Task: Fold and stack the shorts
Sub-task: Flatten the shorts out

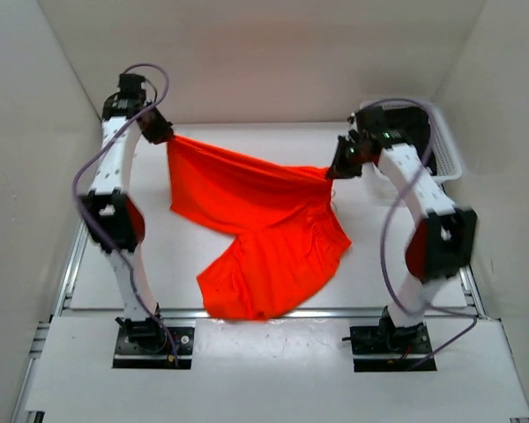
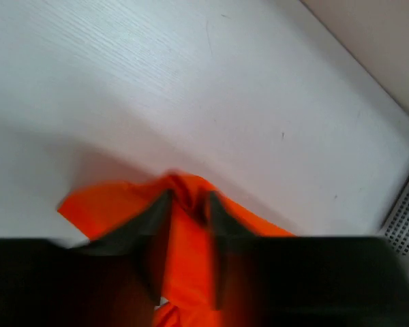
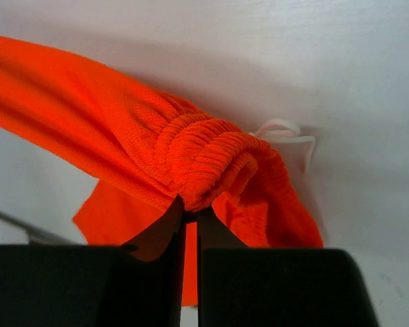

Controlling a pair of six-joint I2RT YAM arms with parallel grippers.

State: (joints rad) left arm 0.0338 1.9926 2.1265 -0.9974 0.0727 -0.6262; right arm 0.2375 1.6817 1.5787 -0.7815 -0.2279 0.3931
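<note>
Mostly aloft, shorts (image 1: pixel 256 211), hem touching table (image 1: pixel 172 264)

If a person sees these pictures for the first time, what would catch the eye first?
The bright orange shorts, stretched across the middle of the scene. The left end effector pinches an edge at the far left, and the right end effector grips the gathered waistband at the right. A white basket stands at the far right corner.

1 pair of shorts (image 1: pixel 256 229) is showing on 1 table (image 1: pixel 181 260). 2 arms are standing, the left arm (image 1: pixel 115 203) and the right arm (image 1: pixel 423 207), carrying 2 grippers: the left gripper (image 1: pixel 165 137) and the right gripper (image 1: pixel 331 172). 1 basket (image 1: pixel 448 157) and 1 drawstring (image 3: pixel 286 133) are showing.
</note>
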